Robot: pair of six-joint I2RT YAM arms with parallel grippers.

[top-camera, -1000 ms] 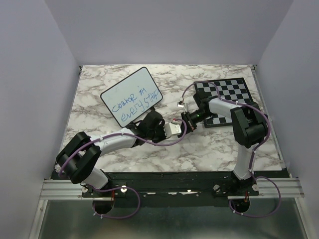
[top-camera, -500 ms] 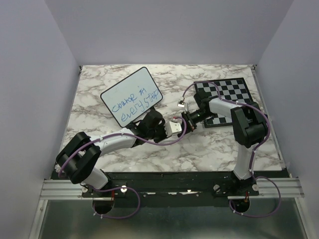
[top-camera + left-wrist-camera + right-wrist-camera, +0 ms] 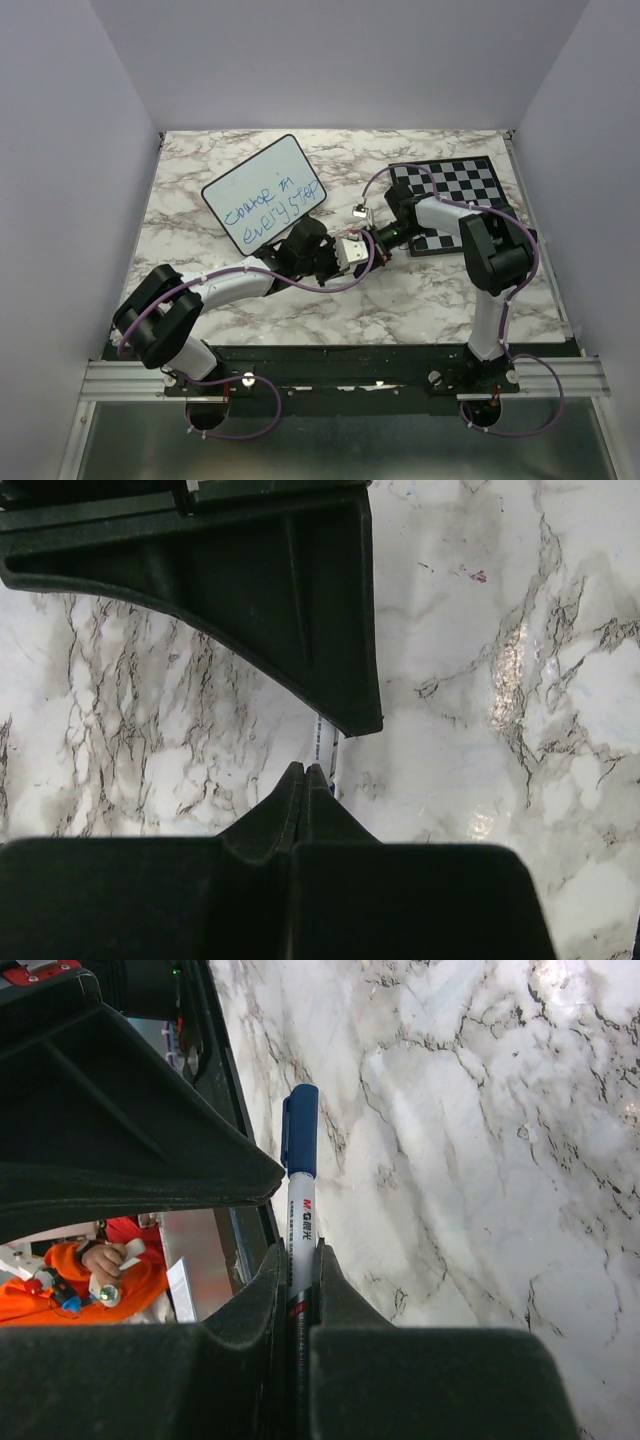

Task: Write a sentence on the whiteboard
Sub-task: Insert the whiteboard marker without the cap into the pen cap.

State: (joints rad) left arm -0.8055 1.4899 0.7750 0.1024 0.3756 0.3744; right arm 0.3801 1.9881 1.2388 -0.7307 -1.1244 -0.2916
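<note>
My right end effector [image 3: 300, 1252] grips a blue-capped marker [image 3: 300, 1160]. My left end effector [image 3: 304, 770] is closed, apparently empty. The whiteboard [image 3: 265, 165] bears the sentence [image 3: 272, 208].

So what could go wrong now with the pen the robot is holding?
1. The right gripper pinches the marker with its capped end sticking out past the fingers, so it might tip or slip.
2. The left gripper, shut, sits right beside it in the top view; the two could bump.
3. The left arm lies close to the whiteboard corner; a nudge might smear the sentence.
</note>
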